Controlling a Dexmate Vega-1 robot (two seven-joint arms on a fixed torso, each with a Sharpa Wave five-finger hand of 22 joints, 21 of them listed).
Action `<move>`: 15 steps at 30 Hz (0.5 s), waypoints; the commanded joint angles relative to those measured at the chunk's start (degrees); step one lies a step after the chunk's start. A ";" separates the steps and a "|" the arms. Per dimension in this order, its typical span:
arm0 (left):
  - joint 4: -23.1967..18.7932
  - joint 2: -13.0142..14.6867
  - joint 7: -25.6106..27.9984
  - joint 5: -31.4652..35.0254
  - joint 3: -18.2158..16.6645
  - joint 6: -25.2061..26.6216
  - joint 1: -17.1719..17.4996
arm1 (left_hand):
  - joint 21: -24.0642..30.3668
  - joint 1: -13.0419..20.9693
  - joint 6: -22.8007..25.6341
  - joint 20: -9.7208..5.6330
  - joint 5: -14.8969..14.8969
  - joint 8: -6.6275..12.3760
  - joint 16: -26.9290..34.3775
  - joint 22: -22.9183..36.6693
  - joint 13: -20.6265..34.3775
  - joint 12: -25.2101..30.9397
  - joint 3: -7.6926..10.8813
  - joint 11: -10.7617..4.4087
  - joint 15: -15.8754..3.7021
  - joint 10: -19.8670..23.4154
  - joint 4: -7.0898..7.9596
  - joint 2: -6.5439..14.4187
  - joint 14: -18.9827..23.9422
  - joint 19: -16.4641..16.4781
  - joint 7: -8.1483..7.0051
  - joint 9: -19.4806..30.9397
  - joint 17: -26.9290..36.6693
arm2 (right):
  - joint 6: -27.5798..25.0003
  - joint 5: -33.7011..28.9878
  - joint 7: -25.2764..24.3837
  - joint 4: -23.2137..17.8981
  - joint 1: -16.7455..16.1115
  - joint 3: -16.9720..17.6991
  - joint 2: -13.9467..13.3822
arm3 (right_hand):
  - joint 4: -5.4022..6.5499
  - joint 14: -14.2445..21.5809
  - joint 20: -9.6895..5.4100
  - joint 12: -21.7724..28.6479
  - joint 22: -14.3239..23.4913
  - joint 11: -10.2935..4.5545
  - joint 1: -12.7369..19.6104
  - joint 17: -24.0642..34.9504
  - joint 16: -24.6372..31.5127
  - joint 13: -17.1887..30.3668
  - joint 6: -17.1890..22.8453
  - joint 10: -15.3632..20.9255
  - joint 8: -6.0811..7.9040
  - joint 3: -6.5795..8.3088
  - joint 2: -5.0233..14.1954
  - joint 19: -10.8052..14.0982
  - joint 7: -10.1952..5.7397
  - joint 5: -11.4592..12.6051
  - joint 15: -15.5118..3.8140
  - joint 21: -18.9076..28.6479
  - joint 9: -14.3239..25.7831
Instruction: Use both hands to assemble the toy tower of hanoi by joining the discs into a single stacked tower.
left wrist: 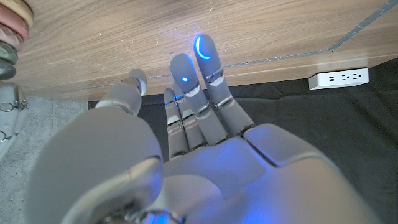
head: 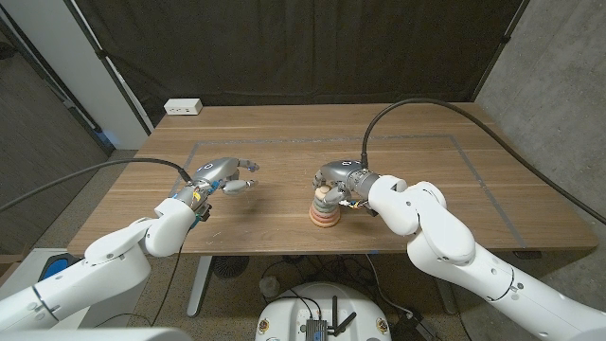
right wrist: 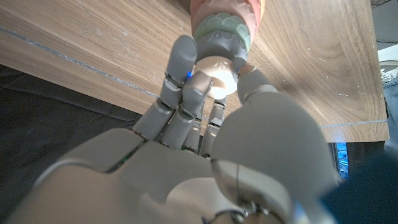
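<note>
Head view showed the disc tower [head: 324, 215] standing near the worktop's [head: 426, 189] front edge, the right hand [head: 339, 182] pinching its cream top knob [right wrist: 214, 79]. Left of the tower, the left hand [head: 220, 177] held nothing, fingers apart. No readable writing.

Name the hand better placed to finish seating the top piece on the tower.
Right. The right hand already grips the cream top piece on the disc tower; the left hand hovers apart, holding nothing.
</note>
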 commanded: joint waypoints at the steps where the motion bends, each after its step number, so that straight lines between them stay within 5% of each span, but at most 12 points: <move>1: 0.38 0.13 -0.29 -1.28 -0.21 -0.65 0.05 | 0.34 -0.47 0.00 -5.70 -0.10 0.33 0.49 0.13 0.17 0.18 0.34 0.11 -2.12 -0.12 0.08 0.07 0.38 0.16 0.21 0.18 0.05 | 0.02 0.77 -1.72 0.89 -0.71 0.36 0.29 | 0.10 -0.02 -1.76 0.22 0.22 -7.03 0.09 0.26 0.21 1.58 0.30 7.09 -0.15 0.38 0.73 0.16 -0.34 0.37 -0.19 -0.08 0.27; 15: 0.69 0.31 -0.17 -1.59 -0.26 -1.06 0.10 | 0.40 -0.52 0.16 -5.71 -0.09 0.38 0.45 0.13 0.11 0.20 0.46 0.17 -2.12 0.04 0.08 0.12 0.27 0.18 0.19 0.18 -0.06 | -0.53 0.23 -1.99 0.88 -1.10 -0.22 0.05 | -0.01 -0.19 -1.77 0.08 0.23 -7.37 -0.01 0.37 0.34 1.74 0.09 6.88 -0.33 0.37 0.55 0.00 -0.65 0.48 -0.18 -0.26 0.43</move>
